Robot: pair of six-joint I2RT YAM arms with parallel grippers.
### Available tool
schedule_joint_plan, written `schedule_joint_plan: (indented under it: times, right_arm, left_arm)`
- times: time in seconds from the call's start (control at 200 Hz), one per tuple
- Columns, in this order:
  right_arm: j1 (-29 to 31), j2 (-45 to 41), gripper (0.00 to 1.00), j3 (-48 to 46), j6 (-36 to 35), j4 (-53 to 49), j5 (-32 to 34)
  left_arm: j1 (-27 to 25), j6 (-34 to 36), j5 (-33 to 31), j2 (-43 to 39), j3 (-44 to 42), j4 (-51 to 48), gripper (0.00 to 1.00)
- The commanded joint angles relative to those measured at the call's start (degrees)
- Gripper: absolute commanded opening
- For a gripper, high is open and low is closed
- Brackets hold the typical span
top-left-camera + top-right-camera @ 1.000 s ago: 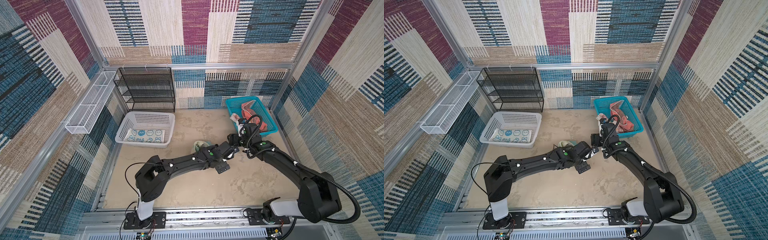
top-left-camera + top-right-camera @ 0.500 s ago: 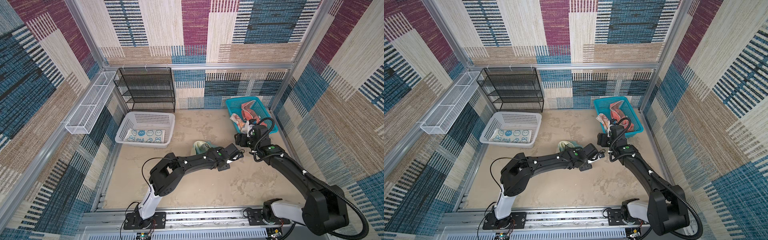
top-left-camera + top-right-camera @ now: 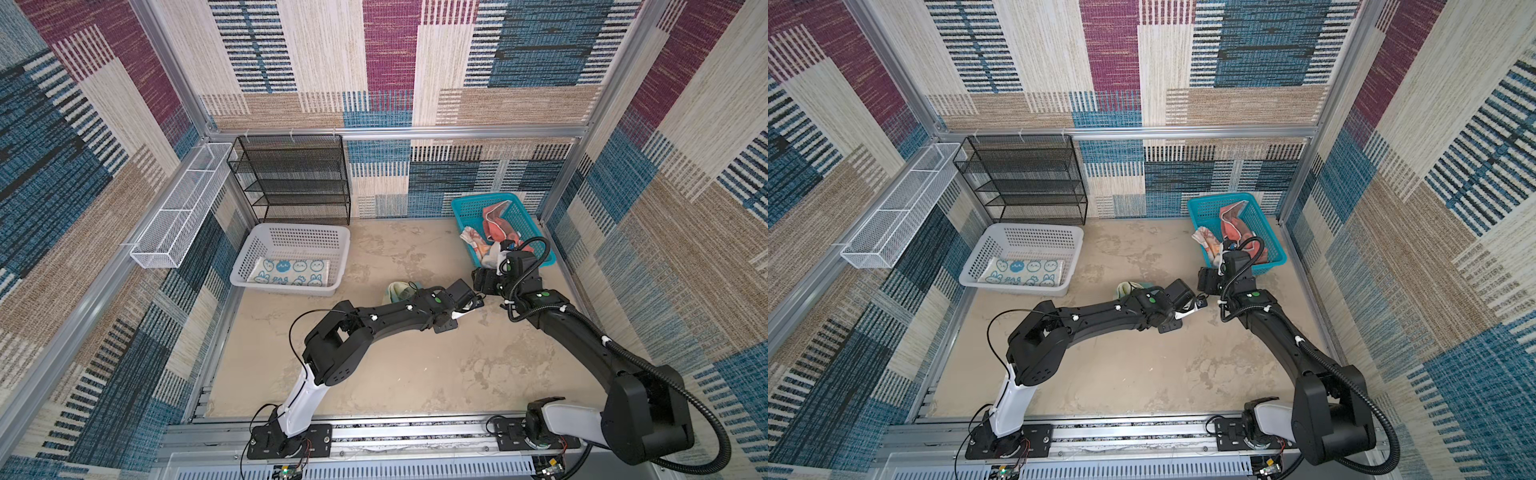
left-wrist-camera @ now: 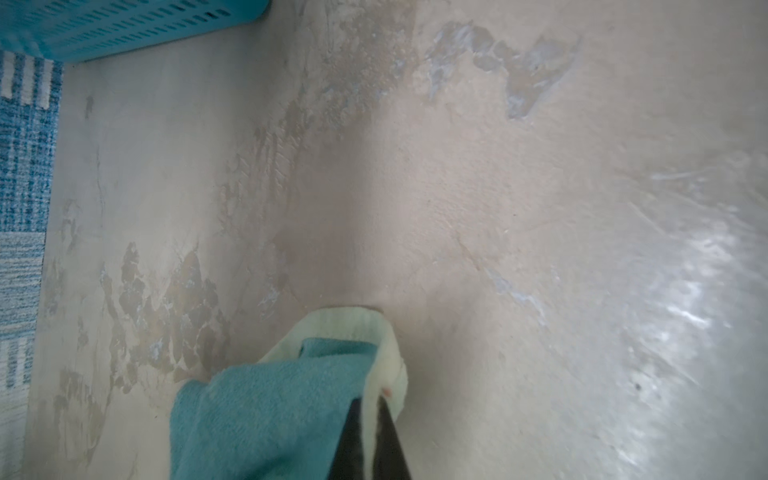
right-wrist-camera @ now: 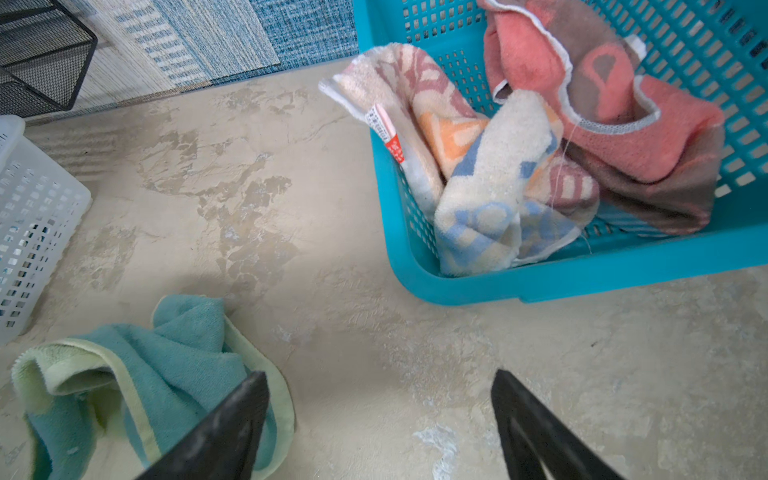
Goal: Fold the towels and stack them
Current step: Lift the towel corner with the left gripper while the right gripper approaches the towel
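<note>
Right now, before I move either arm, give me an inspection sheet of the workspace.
Surface: beige mottled tabletop, worn patches.
Job's things: crumpled teal towel with pale yellow edge on the tabletop; white towel with blue cartoon faces folded flat in the white perforated plastic basket; white lettered towel draped over the teal perforated plastic basket's rim; coral-and-brown towel inside it.
Clutter: nothing seen.
Grippers: left gripper shut on the teal towel's yellow edge; right gripper open, empty, above the tabletop.
Cables: black corrugated hose along the right arm; thin black wire loop beside the left arm.
Surroundings: black mesh shelf, white wire tray on the wall, woven patterned walls.
</note>
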Motion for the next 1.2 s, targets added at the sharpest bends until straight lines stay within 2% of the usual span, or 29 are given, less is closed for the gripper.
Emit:
schedule_joint_plan:
  times: [0.0, 0.145, 0.331, 0.466, 0.636, 0.831, 1.197]
  right_arm:
    - [0.0, 0.3, 0.86, 0.0, -0.1, 2.0, -1.2]
    - [0.0, -0.3, 0.86, -0.5, -1.9, 3.3, -5.2]
    - [0.2, -3.6, 0.86, -4.0, -3.9, 9.4, -14.8]
    - [1.5, -4.0, 0.85, -5.1, -6.5, 11.9, -18.2]
    - [6.3, -3.3, 0.85, -6.5, -9.9, 15.4, -17.7]
    - [12.1, 1.8, 0.84, -5.8, -14.3, 18.2, -19.5]
    - [14.4, 12.2, 0.84, -6.0, -15.3, 27.5, -27.0]
  left_arm:
    - [0.2, -1.5, 1.8, -0.4, -0.3, 0.0, 0.0]
    - [1.4, -4.9, 1.6, -5.1, -3.6, 2.0, 0.0]
    - [3.7, -9.9, 2.5, -14.7, -9.7, 3.6, 0.0]
    - [4.6, -12.5, -1.7, -20.2, -11.9, 1.0, 0.0]
    - [6.5, -16.6, -7.6, -26.3, -15.1, -1.7, 0.0]
    - [8.7, -19.7, -11.9, -31.9, -19.8, -4.9, 0.0]
    - [12.9, -22.3, -15.5, -42.5, -29.4, -4.9, 0.0]
